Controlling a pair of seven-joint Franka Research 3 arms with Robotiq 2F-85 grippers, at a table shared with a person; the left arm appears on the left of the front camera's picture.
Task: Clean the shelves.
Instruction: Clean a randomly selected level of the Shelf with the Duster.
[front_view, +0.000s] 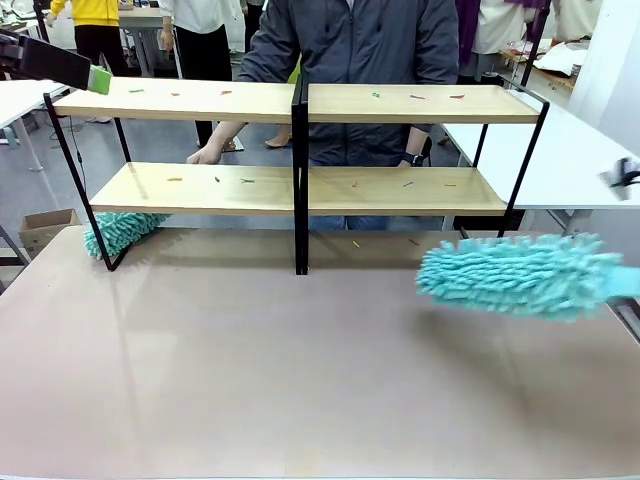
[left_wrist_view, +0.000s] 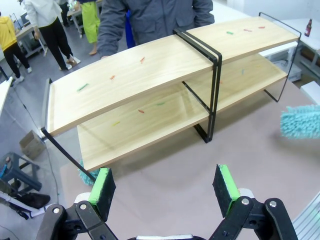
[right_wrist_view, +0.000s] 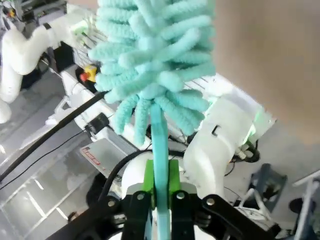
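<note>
While the right gripper (right_wrist_view: 161, 179) pinches the teal duster (front_view: 510, 275) by its handle, the head hangs over the right side of the table (front_view: 300, 380), near the shelves (front_view: 400, 190) but apart. I judge this the approach: no board swept yet. Next move: raise the head over a board's front edge, clear of the black end frame. Open room lies ahead. By the top board's left end the left gripper (left_wrist_view: 164, 176) is spread, holding nothing. The 4 boards carry coloured scraps (front_view: 417, 97). A person's hand (front_view: 208, 155) sits at the lower board's far edge; I'd keep off.
</note>
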